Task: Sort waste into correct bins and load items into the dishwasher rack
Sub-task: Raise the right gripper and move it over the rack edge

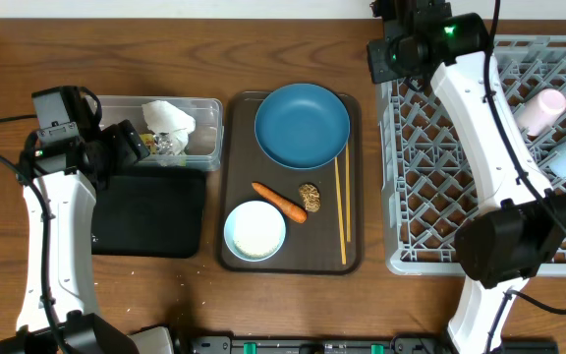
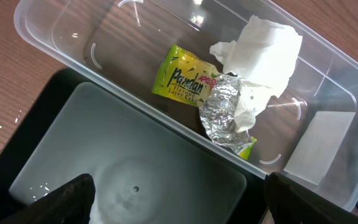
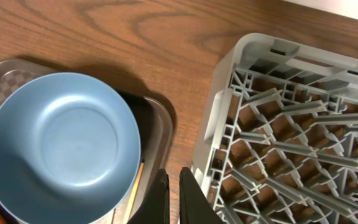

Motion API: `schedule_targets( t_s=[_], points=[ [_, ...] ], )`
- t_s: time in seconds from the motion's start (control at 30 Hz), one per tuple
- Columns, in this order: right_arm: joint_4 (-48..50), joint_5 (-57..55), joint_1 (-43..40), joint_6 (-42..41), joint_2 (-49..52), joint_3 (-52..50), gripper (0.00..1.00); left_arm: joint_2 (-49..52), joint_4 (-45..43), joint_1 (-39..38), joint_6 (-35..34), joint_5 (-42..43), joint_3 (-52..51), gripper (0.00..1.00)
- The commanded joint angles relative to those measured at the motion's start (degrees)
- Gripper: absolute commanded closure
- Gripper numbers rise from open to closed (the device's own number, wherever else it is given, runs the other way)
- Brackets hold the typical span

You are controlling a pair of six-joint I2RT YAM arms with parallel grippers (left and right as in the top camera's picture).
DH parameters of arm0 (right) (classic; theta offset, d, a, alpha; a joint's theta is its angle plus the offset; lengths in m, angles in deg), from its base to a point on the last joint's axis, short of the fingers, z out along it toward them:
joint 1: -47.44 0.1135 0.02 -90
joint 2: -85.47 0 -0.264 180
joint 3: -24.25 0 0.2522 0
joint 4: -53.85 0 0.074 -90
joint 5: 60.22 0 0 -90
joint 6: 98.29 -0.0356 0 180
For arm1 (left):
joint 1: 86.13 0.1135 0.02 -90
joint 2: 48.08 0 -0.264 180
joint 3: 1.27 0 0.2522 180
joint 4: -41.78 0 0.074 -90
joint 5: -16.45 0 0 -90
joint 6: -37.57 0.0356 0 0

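here, left of the brown serving tray, the left gripper hangs with jaws wide apart where the clear tub, holding the napkin and wrapper, meets the black tray. on the serving tray lie the blue bowl, carrot and chopsticks. just right of it, by the rack, the right gripper is pressed together, empty.

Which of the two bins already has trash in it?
The clear plastic tub, holding the crumpled white napkin and yellow-green wrapper; the black tray beside it has nothing in it.
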State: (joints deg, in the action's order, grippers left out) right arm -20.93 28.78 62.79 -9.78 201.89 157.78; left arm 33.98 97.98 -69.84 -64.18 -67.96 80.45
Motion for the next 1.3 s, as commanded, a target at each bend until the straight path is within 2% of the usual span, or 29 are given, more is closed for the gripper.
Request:
schedule_targets(
  t_s=[0.0, 0.27, 0.57, 0.9, 1.27],
  points=[
    [-0.13, 0.61, 0.98, -2.78, -0.42, 0.02, 0.99, -0.42, 0.15, 0.17, 0.31, -0.48, 0.31, 0.12],
    [-7.58, 3.30, 2.64, -14.69, -0.42, 0.04, 0.99, -0.42, 0.15, 0.17, 0.28, -0.48, 0.31, 0.12],
    [-14.25, 5.11, 2.73, -19.32, -0.44, 0.07, 0.99, -0.42, 0.17, 0.17, 0.28, -0.48, 0.31, 0.12],
    [-22.69, 5.20, 2.78, -19.34, -0.44, 0.07, 0.99, -0.42, 0.17, 0.17, 0.28, -0.48, 0.31, 0.12],
    [-27.36, 5.99, 2.99, -19.28, -0.44, 0.07, 0.99, -0.42, 0.15, 0.17, 0.28, -0.48, 0.31, 0.12]
  ],
)
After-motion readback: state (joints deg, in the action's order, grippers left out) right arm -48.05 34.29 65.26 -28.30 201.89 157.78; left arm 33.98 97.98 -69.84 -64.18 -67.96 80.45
